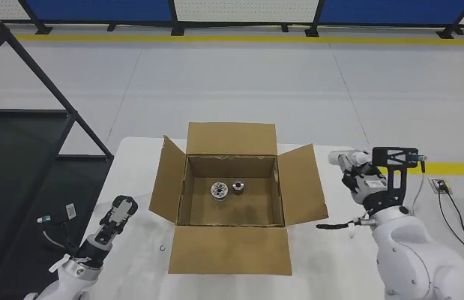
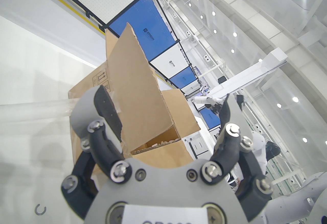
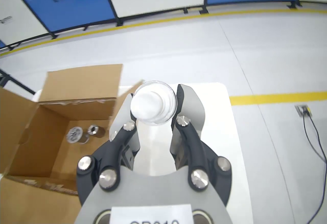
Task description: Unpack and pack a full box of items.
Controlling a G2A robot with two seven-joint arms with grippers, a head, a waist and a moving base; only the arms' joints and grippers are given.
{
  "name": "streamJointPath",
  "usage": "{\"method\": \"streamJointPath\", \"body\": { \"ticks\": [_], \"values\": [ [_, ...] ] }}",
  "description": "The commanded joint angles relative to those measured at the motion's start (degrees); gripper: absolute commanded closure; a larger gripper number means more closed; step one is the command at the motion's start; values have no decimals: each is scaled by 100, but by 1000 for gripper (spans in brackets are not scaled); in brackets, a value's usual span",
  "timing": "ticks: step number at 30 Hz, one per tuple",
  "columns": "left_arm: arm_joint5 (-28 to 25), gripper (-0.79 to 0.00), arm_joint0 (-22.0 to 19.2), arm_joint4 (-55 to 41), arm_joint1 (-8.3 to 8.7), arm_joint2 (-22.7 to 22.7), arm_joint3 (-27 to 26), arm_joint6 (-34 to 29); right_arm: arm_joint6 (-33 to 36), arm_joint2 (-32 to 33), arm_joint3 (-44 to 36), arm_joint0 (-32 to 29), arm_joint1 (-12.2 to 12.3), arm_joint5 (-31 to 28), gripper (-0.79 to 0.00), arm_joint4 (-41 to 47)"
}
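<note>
- Right gripper (image 1: pixel 351 163), right of centre in the top view: jaws pinch a clear jar with white fill (image 3: pixel 153 105) by its round sides, just outside the box's right flap (image 1: pixel 303 184).
- Risk: the wall looks smooth and curved and the hold sits near the fingertips. A quick swing could twist the jar loose.
- Risk: the right flap stands between jar and box (image 1: pixel 230 166). A low path would likely snag it and shove the box.
- Two small metal pieces (image 1: pixel 227 188) sit on the box floor near the far wall. A jar dropped there could knock them.
- Left gripper (image 1: pixel 124 205), lower left: jaws spread, empty. Reaching in, it could catch the left flap (image 1: pixel 166 180).
</note>
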Motion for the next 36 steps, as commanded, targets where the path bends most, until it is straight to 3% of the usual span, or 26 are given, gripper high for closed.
{"method": "streamJointPath", "body": {
  "ticks": [1,7,13,18,26,36],
  "values": [
    [0,-785,0,0,0,0,0,0,-20,-312,-321,11,2,-324,0,118],
    [0,-785,0,0,0,0,0,0,539,-1195,172,693,-3,-1434,0,1034],
    [0,-785,0,0,0,0,0,0,1650,-2076,1575,1963,-74,-1794,0,1606],
    [0,-785,0,0,0,0,0,0,2017,-2657,2480,2545,-151,-1738,0,1651],
    [0,-785,0,0,0,0,0,0,1623,-3401,3822,3081,-324,-1361,0,1426],
    [0,-785,0,0,0,0,0,0,1464,-3929,4681,3398,-492,-972,0,1009]
  ]
}}
